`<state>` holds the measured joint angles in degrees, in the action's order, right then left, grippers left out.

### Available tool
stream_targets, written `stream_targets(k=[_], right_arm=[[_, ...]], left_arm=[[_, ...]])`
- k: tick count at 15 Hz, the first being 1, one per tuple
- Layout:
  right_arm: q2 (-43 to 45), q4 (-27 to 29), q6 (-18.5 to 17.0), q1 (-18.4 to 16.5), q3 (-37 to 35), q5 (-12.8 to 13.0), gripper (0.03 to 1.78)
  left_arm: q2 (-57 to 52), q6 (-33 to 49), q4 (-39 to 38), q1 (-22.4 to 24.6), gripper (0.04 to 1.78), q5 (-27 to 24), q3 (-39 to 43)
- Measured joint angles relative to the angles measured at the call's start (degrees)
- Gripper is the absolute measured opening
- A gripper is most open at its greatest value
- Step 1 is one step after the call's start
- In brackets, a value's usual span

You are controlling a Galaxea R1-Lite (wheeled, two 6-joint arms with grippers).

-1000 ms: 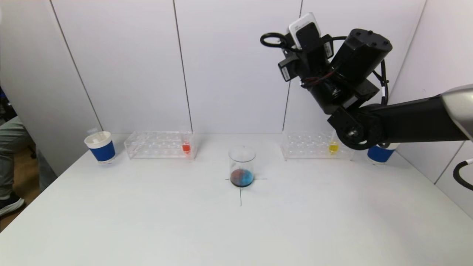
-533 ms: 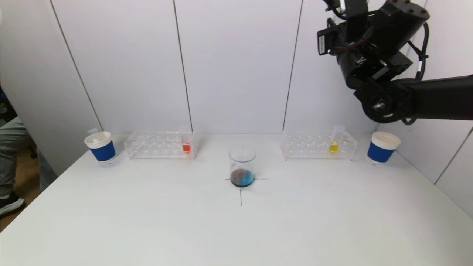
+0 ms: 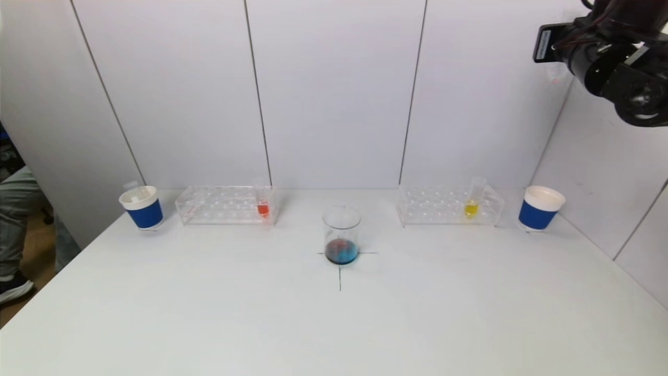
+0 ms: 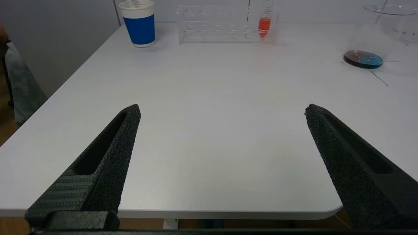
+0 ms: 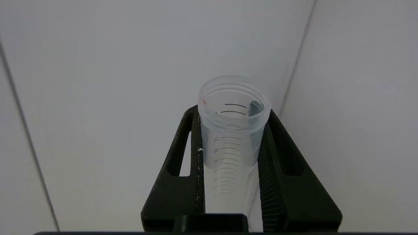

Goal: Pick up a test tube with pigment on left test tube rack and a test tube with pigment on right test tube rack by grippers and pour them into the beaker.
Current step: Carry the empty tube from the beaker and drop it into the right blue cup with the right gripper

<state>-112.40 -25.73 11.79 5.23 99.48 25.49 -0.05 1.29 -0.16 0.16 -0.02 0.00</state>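
The glass beaker (image 3: 342, 235) stands mid-table on a black cross, blue and red pigment at its bottom. One tube of red pigment (image 3: 263, 206) stands in the left rack (image 3: 224, 204), one of yellow pigment (image 3: 472, 203) in the right rack (image 3: 443, 205). My right arm (image 3: 621, 57) is raised high at the far right, its fingers near the top of the head view. In the right wrist view my right gripper (image 5: 232, 111) is shut on a clear, empty-looking graduated test tube (image 5: 228, 140), mouth upward. My left gripper (image 4: 222, 109) hangs open over the table's near left edge, holding nothing.
A blue-and-white paper cup (image 3: 141, 207) sits left of the left rack, another (image 3: 540, 208) right of the right rack. White wall panels close the back and right side. A person's legs (image 3: 15, 209) show beyond the table's left edge.
My right arm has swung up and to the right, away from above the right rack, uncovering the right cup. The left gripper and the table's things have stayed put.
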Motion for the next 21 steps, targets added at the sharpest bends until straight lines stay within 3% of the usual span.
stream_targets(k=[3, 6, 15, 21], right_arm=[[-0.1, 8.6, -6.1, -4.8, 3.5, -1.1, 0.52], [-1.4, 11.0, -8.2, -8.7, 4.9, -2.9, 0.52], [-8.5, 9.7, -13.6, -15.2, 3.7, -5.3, 0.52], [-13.6, 1.2, -13.5, -16.8, -2.5, -6.8, 0.52]], left_arm=[[0.0, 0.0, 0.0, 0.0, 1.76, 0.0, 0.0], [0.0, 0.0, 0.0, 0.0, 1.76, 0.0, 0.0], [0.0, 0.0, 0.0, 0.0, 1.76, 0.0, 0.0], [0.0, 0.0, 0.0, 0.0, 1.76, 0.0, 0.0]])
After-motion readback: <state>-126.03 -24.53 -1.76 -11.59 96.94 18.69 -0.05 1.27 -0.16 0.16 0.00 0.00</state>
